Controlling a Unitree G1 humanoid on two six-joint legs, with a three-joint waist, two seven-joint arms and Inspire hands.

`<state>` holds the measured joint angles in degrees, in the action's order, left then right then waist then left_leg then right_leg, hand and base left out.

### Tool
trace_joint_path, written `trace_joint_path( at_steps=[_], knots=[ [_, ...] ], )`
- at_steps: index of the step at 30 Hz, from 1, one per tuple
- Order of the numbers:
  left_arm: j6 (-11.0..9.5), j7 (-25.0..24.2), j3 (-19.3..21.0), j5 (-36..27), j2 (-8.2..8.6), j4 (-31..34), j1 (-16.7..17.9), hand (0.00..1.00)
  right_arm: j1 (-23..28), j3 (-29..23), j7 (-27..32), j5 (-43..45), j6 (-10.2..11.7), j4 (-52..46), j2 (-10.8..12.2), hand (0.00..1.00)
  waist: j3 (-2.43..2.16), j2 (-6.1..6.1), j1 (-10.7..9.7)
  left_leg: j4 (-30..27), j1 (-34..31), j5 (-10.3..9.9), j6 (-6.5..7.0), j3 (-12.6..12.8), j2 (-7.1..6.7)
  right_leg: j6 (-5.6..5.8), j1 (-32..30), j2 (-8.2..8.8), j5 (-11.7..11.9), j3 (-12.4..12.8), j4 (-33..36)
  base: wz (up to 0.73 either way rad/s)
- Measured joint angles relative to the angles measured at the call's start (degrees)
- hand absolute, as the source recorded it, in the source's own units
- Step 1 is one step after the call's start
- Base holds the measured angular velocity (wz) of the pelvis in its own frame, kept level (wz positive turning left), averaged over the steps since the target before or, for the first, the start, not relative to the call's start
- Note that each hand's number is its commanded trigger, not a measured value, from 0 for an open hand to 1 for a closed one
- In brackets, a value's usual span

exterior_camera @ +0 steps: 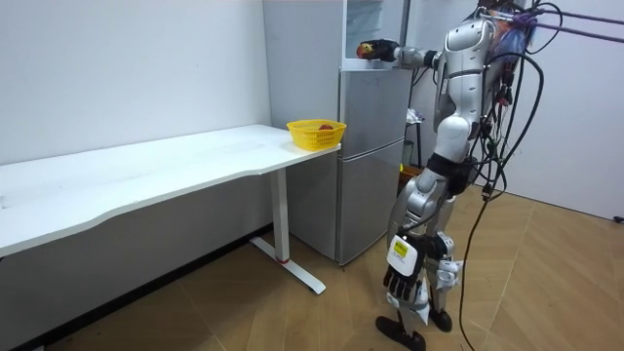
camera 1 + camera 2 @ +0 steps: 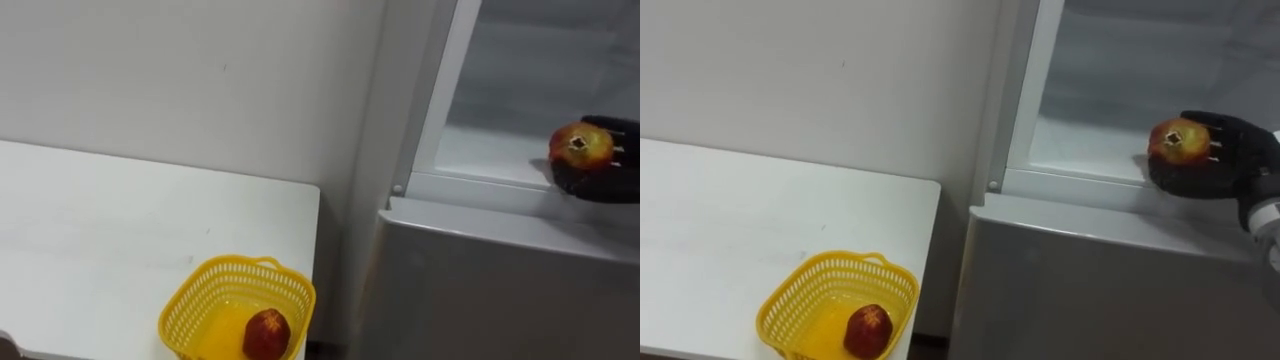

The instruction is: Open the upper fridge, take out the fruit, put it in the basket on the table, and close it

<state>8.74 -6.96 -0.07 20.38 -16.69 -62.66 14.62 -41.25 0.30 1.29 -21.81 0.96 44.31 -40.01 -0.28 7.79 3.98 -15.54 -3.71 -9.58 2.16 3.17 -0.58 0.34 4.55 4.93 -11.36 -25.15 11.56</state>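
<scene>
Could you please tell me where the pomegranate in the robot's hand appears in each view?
Left eye view: pomegranate in the right hand, far right edge.
Right eye view: upper right.
Room view: top centre, at the fridge upper compartment.
Shared landmark: yellow basket on the table corner.

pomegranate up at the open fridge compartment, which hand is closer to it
Right. The right hand cups the pomegranate at the sill of the upper fridge compartment; the left hand hangs low beside the robot's thigh, well away from it.
</scene>
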Motion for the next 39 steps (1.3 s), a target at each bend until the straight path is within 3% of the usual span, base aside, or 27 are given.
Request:
trace_joint_path(
  at_steps=[14,28,33,35,39],
  knots=[
    [-0.31,0.31,0.02,-0.02,0.00,0.01,-0.78,0.00,-1.18,1.19,-1.23,-0.20,1.47,1.65,-2.51,1.00,0.51,0.64,0.99,2.01,1.31,-0.12,-0.66,-0.03,0.18,-0.08,1.40,-0.73,-0.25,-0.13,-0.78,0.00],
    [-0.42,-0.08,2.16,-0.06,0.00,-0.47,-0.61,0.00,-2.14,0.76,-0.49,-0.52,0.89,1.81,-2.50,1.00,0.40,0.79,1.09,2.04,1.46,-0.18,-0.79,-0.19,0.21,-0.06,1.68,-0.84,-0.25,-0.16,-0.94,0.02],
    [-0.53,-0.14,1.92,-0.06,0.10,-0.16,-1.33,0.00,-1.69,0.73,2.06,-1.09,0.51,-1.10,-1.27,1.00,0.82,-0.14,0.88,2.10,2.26,-0.21,-0.80,0.06,0.22,-0.03,2.20,-0.79,-0.24,0.10,-0.95,-0.02],
    [-0.53,-0.24,1.92,-0.06,0.12,0.21,-1.54,0.00,-0.95,0.70,2.95,-1.36,0.30,-4.75,-0.76,1.00,0.78,-0.67,0.65,2.30,2.21,-0.23,-0.81,0.11,0.25,-0.03,2.10,-0.85,-0.24,0.76,-0.96,-0.08],
    [-0.43,-0.59,2.08,-0.07,0.19,1.29,-1.63,0.00,3.51,0.59,4.87,-1.57,0.17,-13.93,-0.06,1.00,-0.36,-2.87,-0.73,2.22,2.32,-0.23,-0.79,1.03,0.29,-0.02,2.10,-0.69,-0.24,1.23,-0.95,-0.04]
  ],
)
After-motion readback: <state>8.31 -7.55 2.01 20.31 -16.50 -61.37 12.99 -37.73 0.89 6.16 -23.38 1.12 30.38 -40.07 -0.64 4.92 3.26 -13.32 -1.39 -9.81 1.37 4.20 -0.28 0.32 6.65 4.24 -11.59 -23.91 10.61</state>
